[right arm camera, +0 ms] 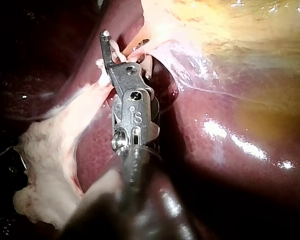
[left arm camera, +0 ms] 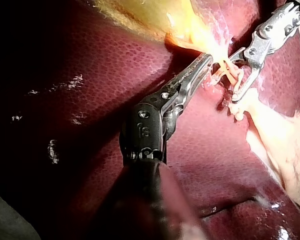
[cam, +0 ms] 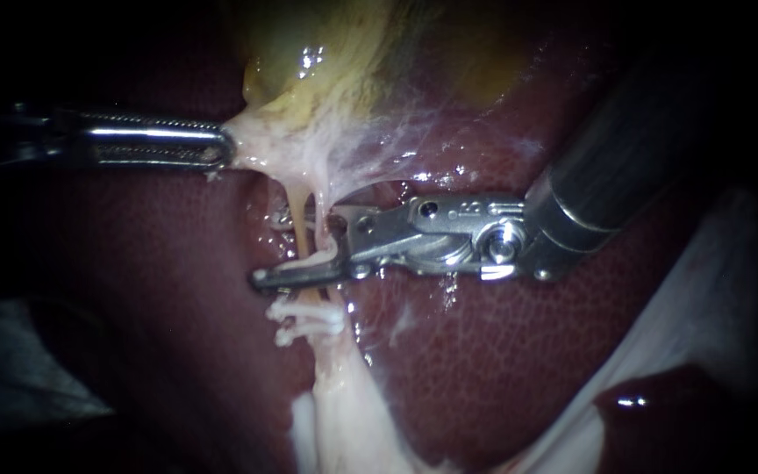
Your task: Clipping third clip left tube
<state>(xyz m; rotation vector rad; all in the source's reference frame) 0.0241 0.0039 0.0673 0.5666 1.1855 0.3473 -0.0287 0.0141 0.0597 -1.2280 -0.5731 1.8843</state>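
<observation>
Pale tube within parted right instrument jaws, left instrument gripping gallbladder

The dark red liver fills most of the frame and bears the rest; the yellowish gallbladder lies on it at upper centre; a pale tissue band trails to lower centre.

Around your field everything falls into black. A pale white sheet lies lower right, a dull grey creased surface lower left.
</observation>
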